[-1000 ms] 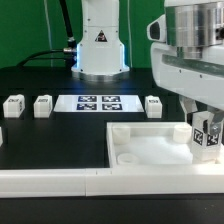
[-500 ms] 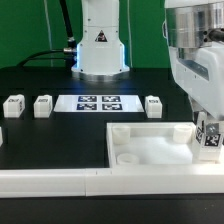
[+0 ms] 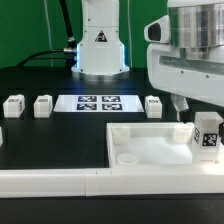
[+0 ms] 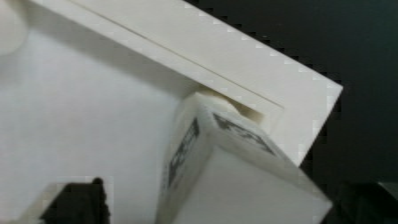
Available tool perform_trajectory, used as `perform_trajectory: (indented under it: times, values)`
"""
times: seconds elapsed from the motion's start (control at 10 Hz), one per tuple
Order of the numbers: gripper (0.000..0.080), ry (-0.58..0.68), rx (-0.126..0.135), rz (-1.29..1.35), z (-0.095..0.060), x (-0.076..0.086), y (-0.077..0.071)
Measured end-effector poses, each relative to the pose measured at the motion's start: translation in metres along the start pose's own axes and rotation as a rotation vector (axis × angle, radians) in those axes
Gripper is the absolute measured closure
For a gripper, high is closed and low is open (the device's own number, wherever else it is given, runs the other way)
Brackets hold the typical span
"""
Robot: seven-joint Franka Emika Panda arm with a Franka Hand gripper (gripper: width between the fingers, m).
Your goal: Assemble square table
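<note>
The white square slab (image 3: 150, 150) lies at the front on the exterior view's right. One tagged leg block (image 3: 208, 134) stands upright in its near right corner. My gripper (image 3: 196, 106) hangs just above that leg, open and holding nothing. In the wrist view the leg (image 4: 231, 160) stands on the slab's corner (image 4: 125, 90), with my dark fingertips (image 4: 79, 203) spread on either side of it and my gripper (image 4: 231, 208) open around it. Three more leg blocks stand in a row behind: two on the left (image 3: 13, 105) (image 3: 43, 104) and one (image 3: 154, 104) near the slab.
The marker board (image 3: 97, 103) lies flat between the loose legs. The long white L-shaped wall (image 3: 60, 181) runs along the front edge. The arm's white base (image 3: 100, 45) stands at the back centre, with a cable beside it.
My gripper was down around the leg at the slab's right corner; it has let go. The leg stays standing in the corner.
</note>
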State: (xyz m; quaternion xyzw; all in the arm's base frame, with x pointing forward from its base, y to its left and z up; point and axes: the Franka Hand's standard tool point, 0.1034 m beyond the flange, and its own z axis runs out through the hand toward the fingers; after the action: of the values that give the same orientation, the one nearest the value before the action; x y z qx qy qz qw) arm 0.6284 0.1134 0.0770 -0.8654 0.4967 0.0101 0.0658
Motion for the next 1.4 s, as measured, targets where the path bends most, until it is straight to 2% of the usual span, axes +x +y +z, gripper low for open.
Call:
perform_trajectory:
  times: [0.1, 0.2, 0.3, 0.4, 0.5, 0.8, 0.9, 1.0, 1.1, 1.4]
  values:
    - [0.0152, 0.003, -0.003, -0.093, 0.000, 0.000, 0.000]
    - [0.0151, 0.030, -0.032, -0.307, 0.000, -0.003, -0.001]
    - [0.0151, 0.042, -0.044, -0.521, 0.002, -0.005, -0.003]
    - [0.0151, 0.046, -0.040, -0.686, 0.001, 0.000, -0.003]
    - [0.0151, 0.071, -0.024, -0.761, 0.001, 0.004, -0.003]
    - [0.0197, 0.081, -0.018, -0.751, 0.003, 0.005, -0.001]
    - [0.0373, 0.081, -0.018, -0.749, 0.003, 0.005, -0.001]
    - [0.0373, 0.080, -0.014, -0.671, 0.003, 0.004, -0.001]
    - [0.0511, 0.079, -0.011, -0.607, 0.003, 0.004, -0.001]
    - [0.0511, 0.072, -0.002, -0.373, 0.004, 0.006, -0.001]
